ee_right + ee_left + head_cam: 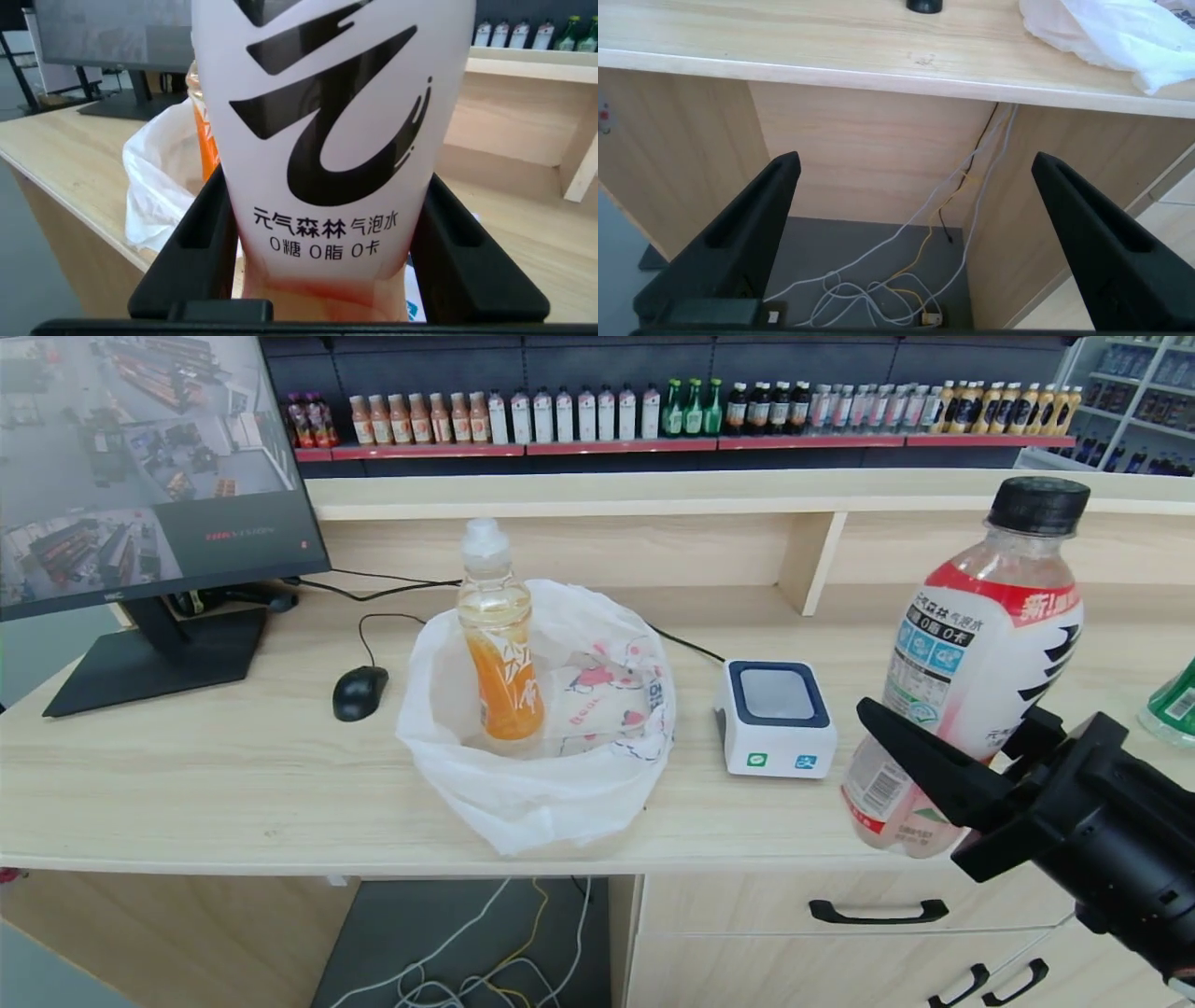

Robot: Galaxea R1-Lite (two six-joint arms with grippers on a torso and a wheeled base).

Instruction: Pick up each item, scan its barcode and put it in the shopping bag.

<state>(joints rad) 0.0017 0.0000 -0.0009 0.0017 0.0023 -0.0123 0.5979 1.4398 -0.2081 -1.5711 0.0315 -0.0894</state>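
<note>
Your right gripper [948, 737] clamps the bottle [980, 644] upright over the desk's [233, 775] front edge, right of the scanner [775, 719]. Left gripper [915, 233] gapes open in front of the desk.

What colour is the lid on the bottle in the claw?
Black: the lid shows best in head view.

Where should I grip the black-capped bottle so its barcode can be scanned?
Round the lower body of the black-capped bottle, coming from the robot's right, as the right pincer holds it now. The body is wide and round there, and the barcode shows uncovered just below the pincer, on the side toward the scanner.
</note>
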